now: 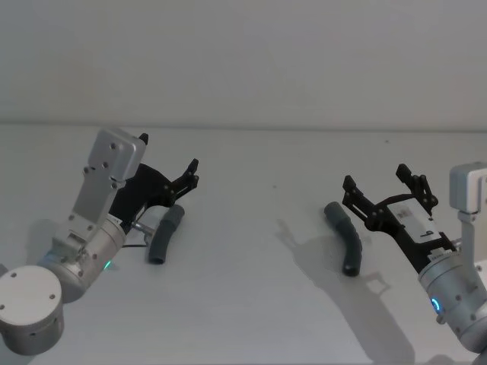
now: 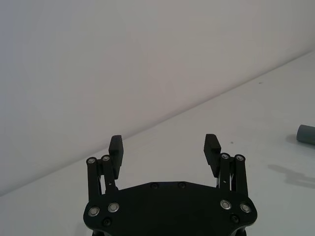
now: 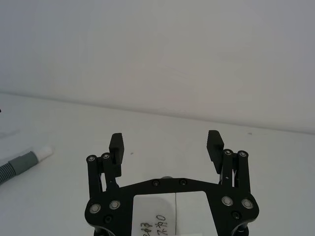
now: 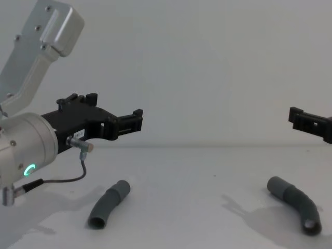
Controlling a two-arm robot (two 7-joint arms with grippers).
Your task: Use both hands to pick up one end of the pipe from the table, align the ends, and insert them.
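Dark grey plastic pipe lies in two separate bent pieces, both flat on the white table [image 1: 251, 304]. The left pipe piece [image 1: 166, 236] sits on the robot's left and the right pipe piece [image 1: 345, 237] on its right. They are well apart, with bare tabletop between them and in front of them. More open surface runs behind both pieces to the table's far edge, where it meets the pale wall [image 1: 243, 61]. From the chest view, the left pipe piece [image 4: 108, 205] and the right pipe piece [image 4: 295, 203] each turn an open round mouth toward the camera. The right wrist view shows a ribbed grey tube with a whitish spigot [image 3: 45, 152] resting on the table at the view's border; which piece it belongs to cannot be determined. The left wrist view shows a grey tube end [image 2: 306, 133] at its border. The left gripper [image 1: 189, 179] hangs raised above the table near the far end of the left pipe piece and touches nothing. Its jaws are spread wide and empty, as confirmed at the left gripper [image 2: 165, 147] and from the side [image 4: 136, 120]. A thin grey cable [image 4: 65, 180] loops beneath it, beside a green ring light [image 4: 29, 169]. The right gripper [image 1: 377, 179] is likewise raised, beside the right pipe piece without contact, jaws wide and empty [image 3: 166, 143], its tip entering the chest view [image 4: 296, 118].
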